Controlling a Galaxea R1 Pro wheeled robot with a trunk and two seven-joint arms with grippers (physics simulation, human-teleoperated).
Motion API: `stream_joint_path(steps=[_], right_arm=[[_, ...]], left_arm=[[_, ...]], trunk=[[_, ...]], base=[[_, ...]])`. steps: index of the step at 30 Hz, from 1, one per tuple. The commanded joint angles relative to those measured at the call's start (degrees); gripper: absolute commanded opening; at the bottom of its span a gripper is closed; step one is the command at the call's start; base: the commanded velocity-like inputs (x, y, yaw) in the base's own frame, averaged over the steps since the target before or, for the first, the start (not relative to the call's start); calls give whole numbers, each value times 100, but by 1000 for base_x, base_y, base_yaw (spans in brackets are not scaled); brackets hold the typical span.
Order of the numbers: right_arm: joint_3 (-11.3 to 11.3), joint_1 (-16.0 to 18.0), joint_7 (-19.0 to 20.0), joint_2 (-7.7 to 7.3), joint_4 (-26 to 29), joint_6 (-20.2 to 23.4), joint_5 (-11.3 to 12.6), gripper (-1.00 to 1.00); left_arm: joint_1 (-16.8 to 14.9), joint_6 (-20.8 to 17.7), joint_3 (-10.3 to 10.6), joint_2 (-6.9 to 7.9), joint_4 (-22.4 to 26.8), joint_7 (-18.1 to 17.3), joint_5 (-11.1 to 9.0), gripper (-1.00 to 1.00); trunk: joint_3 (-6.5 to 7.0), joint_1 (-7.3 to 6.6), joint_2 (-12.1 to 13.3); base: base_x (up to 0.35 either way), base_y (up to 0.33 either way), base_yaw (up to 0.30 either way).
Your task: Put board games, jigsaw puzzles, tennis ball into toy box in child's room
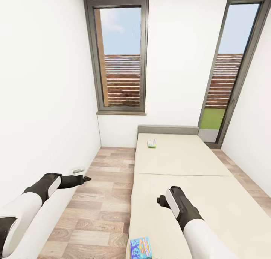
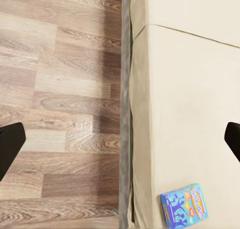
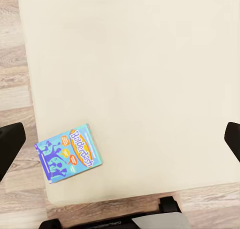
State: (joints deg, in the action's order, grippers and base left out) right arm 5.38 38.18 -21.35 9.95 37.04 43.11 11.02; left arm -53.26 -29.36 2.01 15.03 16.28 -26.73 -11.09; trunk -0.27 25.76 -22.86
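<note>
Your view: beige bed (image 1: 180,164) on wood-plank floor (image 1: 101,198), white walls, two windows | blue board game (image 3: 69,152) flat at near bed corner, pale board game (image 1: 151,143) near headboard (image 1: 168,129) | both your grippers spread wide, holding nothing

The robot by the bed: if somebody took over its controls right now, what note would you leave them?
Left gripper: open, empty, over the floor.
Right gripper: open, empty, over the bed.
Blue board game: flat at the bed's near corner, closest to the right arm.
Pale board game: near the headboard.
Nothing picked up yet. Both games still need carrying to the toy box; grab the blue one first.
</note>
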Motion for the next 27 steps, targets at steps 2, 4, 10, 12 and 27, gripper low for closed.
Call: stream_joint_path(steps=[2, 4, 10, 12, 27], right_arm=[[15, 1, -47, 5, 1, 5, 59, 100], [14, 2, -43, 5, -1, 5, 59, 100], [15, 0, -32, 5, -4, 5, 58, 100], [15, -1, -27, 5, -4, 5, 58, 100], [12, -3, 1, 5, -4, 18, 62, 100]], left_arm=[[0, -40, 24, -13, 7, 67, -58, 100], [0, -38, 26, -36, 7, 99, -54, 100], [0, -38, 27, -56, 7, 119, -51, 100], [0, -37, 27, -58, 7, 121, -51, 100], [0, -31, 35, -54, 7, 121, -59, 100]], trunk=[[-22, 2, -6], [-41, 2, -6], [-98, 2, -6], [-117, 2, -6], [-259, 2, -6]], base=[[0, 0, 0], [0, 0, 0], [0, 0, 0], [0, 0, 0], [0, 0, 0]])
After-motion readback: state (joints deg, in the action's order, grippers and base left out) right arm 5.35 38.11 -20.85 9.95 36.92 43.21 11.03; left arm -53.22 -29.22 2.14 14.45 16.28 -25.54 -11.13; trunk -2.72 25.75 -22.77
